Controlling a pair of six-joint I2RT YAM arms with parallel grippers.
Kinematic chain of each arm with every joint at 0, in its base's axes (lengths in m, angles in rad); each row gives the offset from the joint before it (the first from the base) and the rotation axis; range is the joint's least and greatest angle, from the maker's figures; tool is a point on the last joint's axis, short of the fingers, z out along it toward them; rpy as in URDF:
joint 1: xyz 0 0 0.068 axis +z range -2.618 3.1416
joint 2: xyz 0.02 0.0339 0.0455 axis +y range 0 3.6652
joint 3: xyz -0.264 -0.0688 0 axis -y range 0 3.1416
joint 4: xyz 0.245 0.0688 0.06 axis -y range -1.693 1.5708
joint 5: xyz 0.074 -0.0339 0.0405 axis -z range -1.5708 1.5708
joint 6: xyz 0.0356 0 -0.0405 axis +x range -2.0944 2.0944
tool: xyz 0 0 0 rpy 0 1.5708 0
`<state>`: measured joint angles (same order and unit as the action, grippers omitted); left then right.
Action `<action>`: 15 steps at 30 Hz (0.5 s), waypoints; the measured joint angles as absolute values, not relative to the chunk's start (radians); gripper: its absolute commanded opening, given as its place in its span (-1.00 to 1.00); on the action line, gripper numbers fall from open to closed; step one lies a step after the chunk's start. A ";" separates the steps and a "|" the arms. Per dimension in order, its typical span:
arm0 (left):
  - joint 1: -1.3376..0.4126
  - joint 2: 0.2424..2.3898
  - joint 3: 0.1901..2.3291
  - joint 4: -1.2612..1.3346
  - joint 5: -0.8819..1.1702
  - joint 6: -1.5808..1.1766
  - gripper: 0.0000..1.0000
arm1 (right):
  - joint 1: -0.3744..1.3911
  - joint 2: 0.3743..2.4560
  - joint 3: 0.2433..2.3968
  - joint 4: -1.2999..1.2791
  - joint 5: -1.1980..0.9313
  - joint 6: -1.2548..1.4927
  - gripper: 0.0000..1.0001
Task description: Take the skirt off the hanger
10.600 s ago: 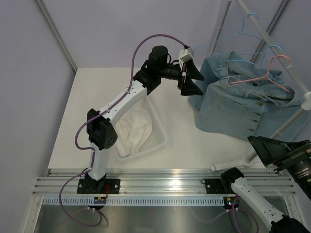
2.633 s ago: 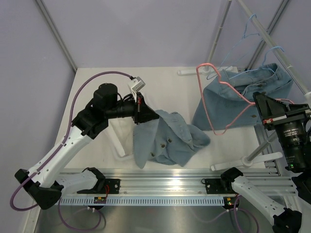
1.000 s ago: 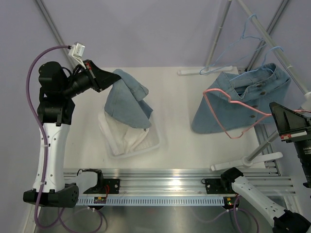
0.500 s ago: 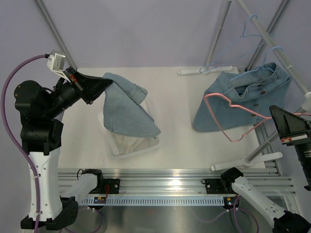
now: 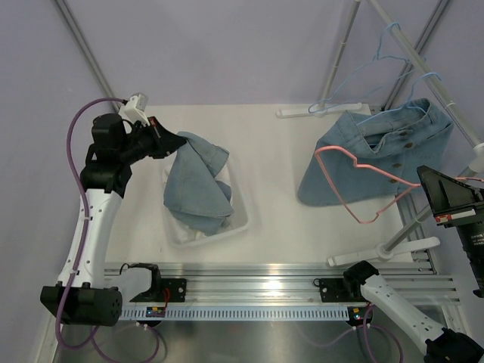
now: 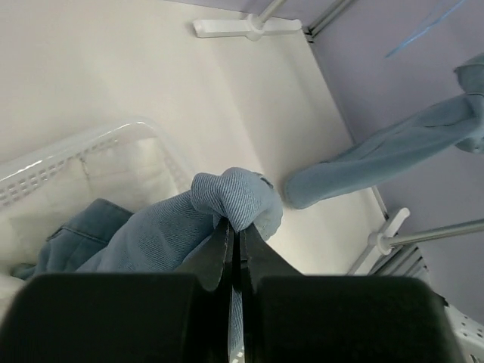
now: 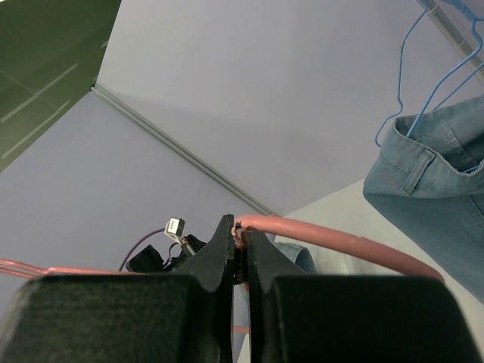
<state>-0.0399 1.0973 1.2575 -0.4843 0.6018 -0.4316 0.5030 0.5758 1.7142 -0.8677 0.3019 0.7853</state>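
The denim skirt (image 5: 198,181) is off the hanger and droops from my left gripper (image 5: 172,141) into the white basket (image 5: 240,219), where its lower folds rest. In the left wrist view that gripper (image 6: 233,227) is shut on a bunched fold of the skirt (image 6: 151,227). The bare pink hanger (image 5: 355,189) floats over the table at the right, held by my right gripper (image 5: 420,174). The right wrist view shows that gripper (image 7: 238,231) shut on the pink hanger (image 7: 333,238) wire.
A second denim skirt (image 5: 378,147) hangs from a blue hanger (image 5: 423,76) on the metal rack (image 5: 412,53) at the back right. The rack's white feet (image 5: 302,112) lie on the table. White cloth (image 5: 198,236) lies in the basket.
My left arm has swung back toward the basket and lowered, so the skirt now sags into it instead of hanging above. The pink hanger has barely shifted.
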 measured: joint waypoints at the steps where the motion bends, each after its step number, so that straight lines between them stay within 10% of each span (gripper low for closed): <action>1: -0.040 1.105 1.256 -0.482 0.590 -0.422 -1.00 | 0.503 0.576 1.714 -0.868 0.302 0.785 -1.00; 13: -0.040 1.149 0.915 -0.343 0.545 -0.443 -1.00 | 0.503 0.554 1.674 -0.869 0.294 0.789 -1.00; 15: -0.040 1.198 0.862 -0.344 0.545 -0.458 -0.75 | 0.503 0.556 1.665 -0.872 0.289 0.789 -1.00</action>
<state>-0.0399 1.1976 0.8616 -0.3439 0.5449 -0.4576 0.5030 0.5564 1.6653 -0.8722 0.2886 0.7887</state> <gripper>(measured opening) 0.031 0.077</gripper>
